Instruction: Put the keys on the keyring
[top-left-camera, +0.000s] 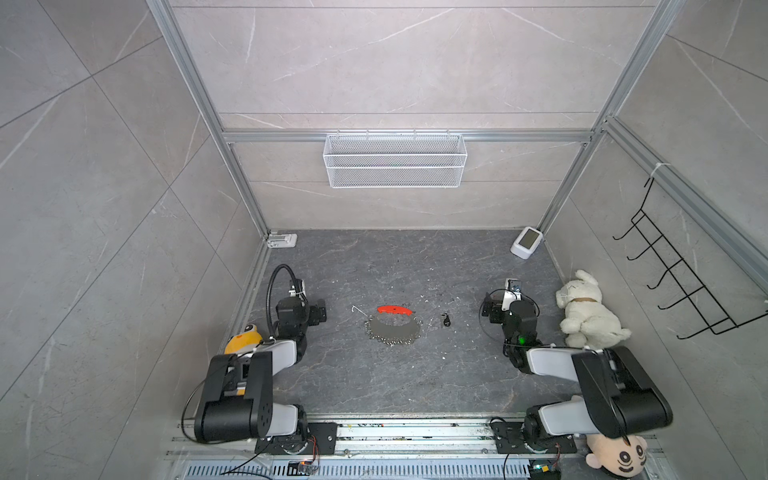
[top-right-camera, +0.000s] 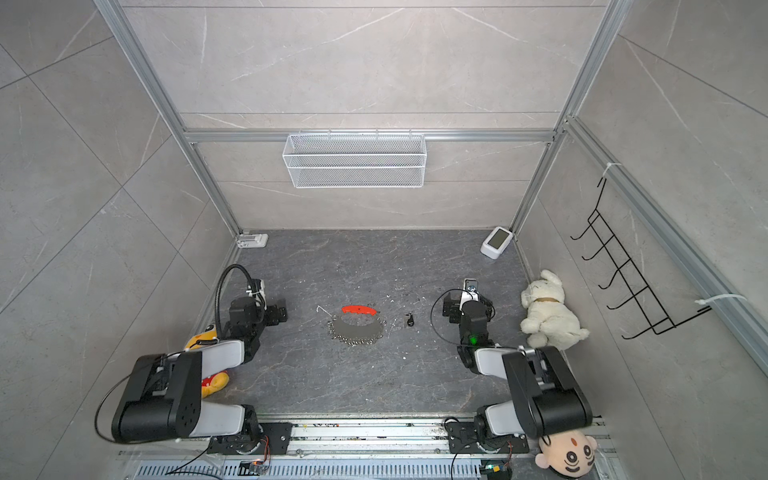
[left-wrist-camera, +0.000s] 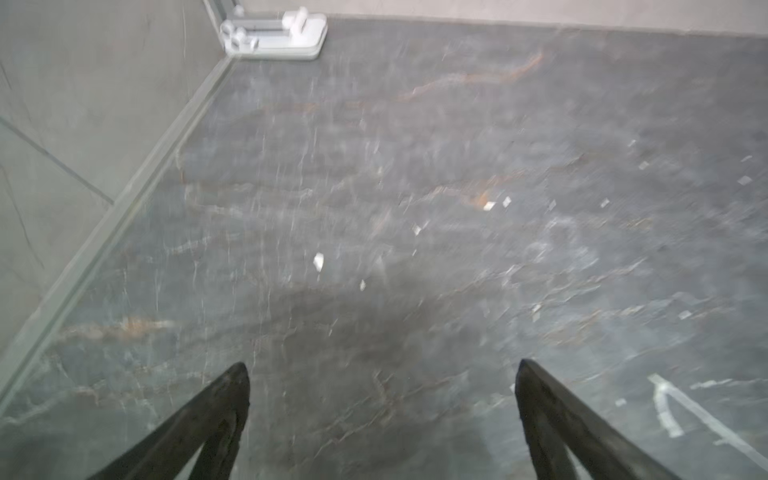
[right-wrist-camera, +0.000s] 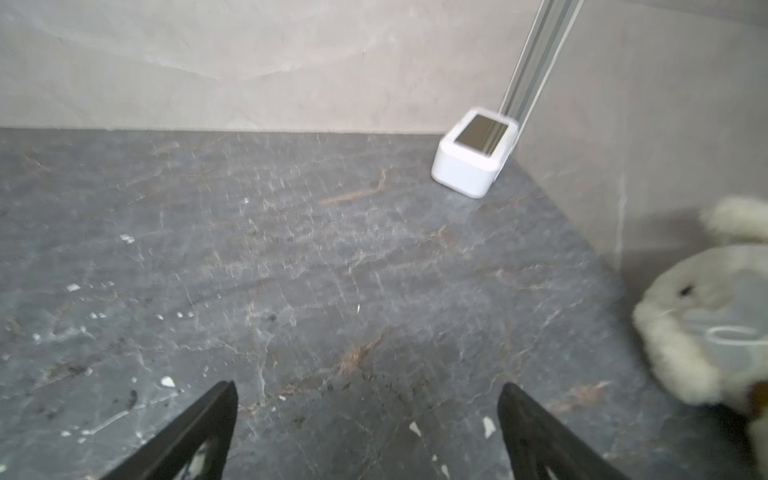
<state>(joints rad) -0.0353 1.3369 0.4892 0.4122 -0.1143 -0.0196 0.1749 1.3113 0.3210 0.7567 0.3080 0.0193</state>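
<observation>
Work not yet begun: the left gripper (left-wrist-camera: 382, 372) hovers well to the left of the keyring (top-left-camera: 390, 340), its jaws spread wide over bare table (top-left-camera: 374, 382) with nothing between them; its arm is folded back on itself, elbow raised, wrist low and aimed at the far wall. A small white bent wire (top-left-camera: 357, 309) lies just left of the keyring, apart from it; the keyring itself rests flat at mid-table, its red bar (top-left-camera: 395, 310) on the far side of the loop and silver pieces bunched along the near side. The keys (top-left-camera: 446, 320), one small black piece, lie loose on the table just right of the keyring, touching neither it nor a finger; by the look of it, the whole job remains: picking the piece up, steadying the loop and threading it on. Further right of the keyring, the right gripper (right-wrist-camera: 368, 388) mirrors its partner, jaws likewise wide apart and empty, arm folded with the elbow high; a white plush dog (top-left-camera: 586, 313) lies beyond it, farthest from the keyring.
</observation>
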